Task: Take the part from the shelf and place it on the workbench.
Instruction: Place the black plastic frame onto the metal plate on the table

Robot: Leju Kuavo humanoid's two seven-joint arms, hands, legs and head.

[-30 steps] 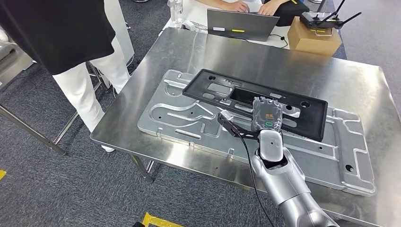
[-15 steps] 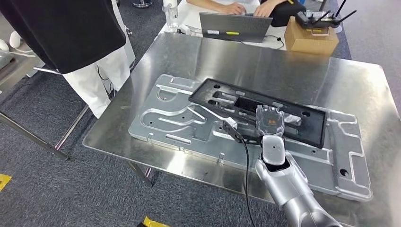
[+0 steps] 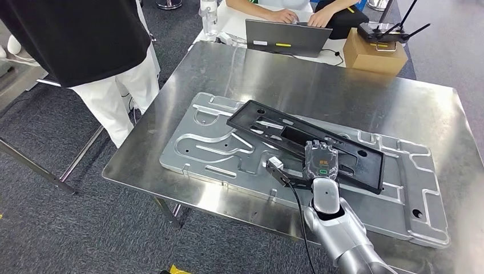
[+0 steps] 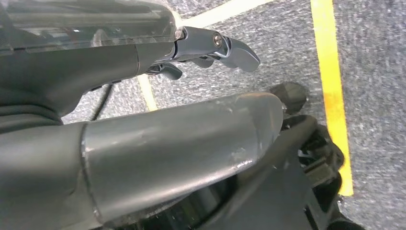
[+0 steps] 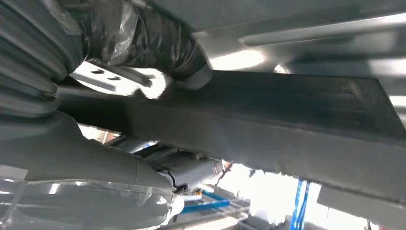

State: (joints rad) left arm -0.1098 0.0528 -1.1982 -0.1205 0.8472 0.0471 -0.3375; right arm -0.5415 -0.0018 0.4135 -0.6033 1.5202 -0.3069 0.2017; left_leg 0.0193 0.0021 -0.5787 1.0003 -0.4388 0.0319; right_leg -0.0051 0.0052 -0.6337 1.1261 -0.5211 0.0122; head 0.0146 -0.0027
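Note:
The part, a long flat black frame [image 3: 285,132] with cut-outs, lies slanted across a silver fixture plate [image 3: 211,149] on the steel workbench [image 3: 342,85]. My right hand [image 3: 321,161] is letting go of the frame's near long edge, palm down, with the silver arm reaching in from below. In the right wrist view the black frame [image 5: 287,120] runs between the thumb and the dark fingers [image 5: 143,40], which are opening. My left hand [image 4: 167,139] hangs over carpet with yellow lines, its fingers [image 4: 234,50] apart from the thumb and holding nothing.
A person in a black top and white trousers [image 3: 85,51] stands at the bench's left corner. Behind the bench another table carries a laptop [image 3: 288,37] with a person's hands on it, a bottle [image 3: 210,14] and a cardboard box [image 3: 374,54] bearing an antenna device.
The camera has shifted a little. The black frame has turned slightly on the plate and settled lower, and my right hand has drawn back toward the near edge with it.

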